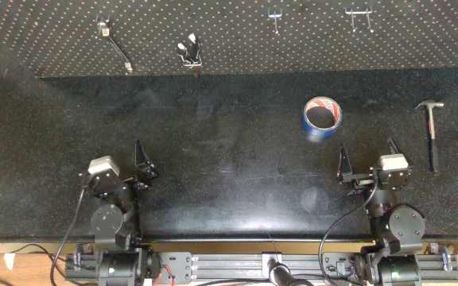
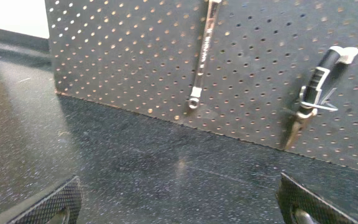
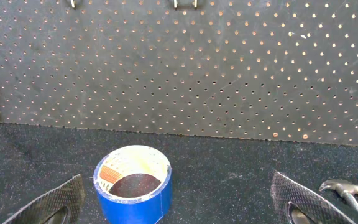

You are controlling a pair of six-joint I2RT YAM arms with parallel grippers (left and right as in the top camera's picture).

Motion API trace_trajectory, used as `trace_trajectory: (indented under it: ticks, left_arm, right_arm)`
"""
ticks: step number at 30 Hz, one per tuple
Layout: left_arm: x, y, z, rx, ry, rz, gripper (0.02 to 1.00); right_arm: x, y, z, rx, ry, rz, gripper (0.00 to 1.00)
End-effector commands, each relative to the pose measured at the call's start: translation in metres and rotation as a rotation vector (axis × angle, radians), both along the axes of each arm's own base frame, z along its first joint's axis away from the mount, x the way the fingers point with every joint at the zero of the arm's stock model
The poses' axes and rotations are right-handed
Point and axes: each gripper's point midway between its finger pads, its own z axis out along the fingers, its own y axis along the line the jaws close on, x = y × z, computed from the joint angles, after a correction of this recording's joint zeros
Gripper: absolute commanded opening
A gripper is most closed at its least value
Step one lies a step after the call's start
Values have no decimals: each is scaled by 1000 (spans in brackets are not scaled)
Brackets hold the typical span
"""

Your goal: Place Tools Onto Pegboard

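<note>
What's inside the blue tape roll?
The tape shows its pale core and the black table through its hole. Its near wall hides some of the inside.

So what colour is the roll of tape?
The tape is blue, clearest in the right wrist view.

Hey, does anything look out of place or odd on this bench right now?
Nothing is spilled or damaged. The blue roll of tape and the black-handled hammer lie on the black tabletop while two metal hooks on the perforated pegboard above them hang bare.
</note>
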Motion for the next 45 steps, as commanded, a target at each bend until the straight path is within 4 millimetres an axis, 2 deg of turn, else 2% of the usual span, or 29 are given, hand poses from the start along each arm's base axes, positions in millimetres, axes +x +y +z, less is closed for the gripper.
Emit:
trace_trajectory:
  ticks: [1,2,4,7,11,14,25,26,27,28,30,32,33,34,35,36,37,40,45]
  left_arm:
    - [0,-24,14,20,-59,-89,996]
    - [0,-31,14,19,-60,-117,996]
    - [1,-52,12,184,-34,-243,996]
    - [1,-61,10,278,-20,-307,996]
    - [1,-60,11,278,-20,-302,996]
    - [2,-47,11,278,-13,-248,996]
    - [2,-47,11,278,-13,-248,996]
    - [2,-47,11,278,-13,-248,996]
    - [2,-47,11,278,-13,-248,996]
    - [2,-47,10,278,-12,-248,993]
    - [2,-47,11,278,-13,-248,996]
    - [2,-47,10,278,-12,-248,996]
    - [2,-47,10,278,-12,-248,996]
    - [2,-47,10,278,-12,-248,996]
    - [2,-47,10,278,-12,-248,998]
    - [2,-47,10,278,-12,-248,996]
    - [2,-47,10,278,-12,-248,996]
    - [2,-47,10,278,-12,-248,996]
    - [2,-47,10,278,-12,-248,996]
  right_arm:
    - [0,1,-2,-11,0,3,976]
    - [0,1,-2,-10,0,3,976]
    - [0,1,-2,-11,0,3,976]
    - [0,1,-2,-11,0,3,974]
    - [0,1,-2,-10,0,3,976]
    - [0,1,-2,-11,0,3,976]
    - [0,-2,-2,-11,1,-13,976]
    - [0,-2,-1,5,1,-13,976]
    - [3,-4,8,85,-17,-34,976]
    - [8,-5,21,150,-15,-45,976]
    - [31,6,45,194,105,-29,976]
    - [65,26,75,187,203,17,976]
    - [95,47,77,165,310,56,965]
    - [114,64,64,141,413,78,976]
    - [127,83,41,110,530,105,976]
    - [132,94,27,90,594,119,976]
    - [133,110,4,50,713,140,976]
    - [125,111,-37,54,963,73,976]
    - [124,114,-77,64,1075,45,976]
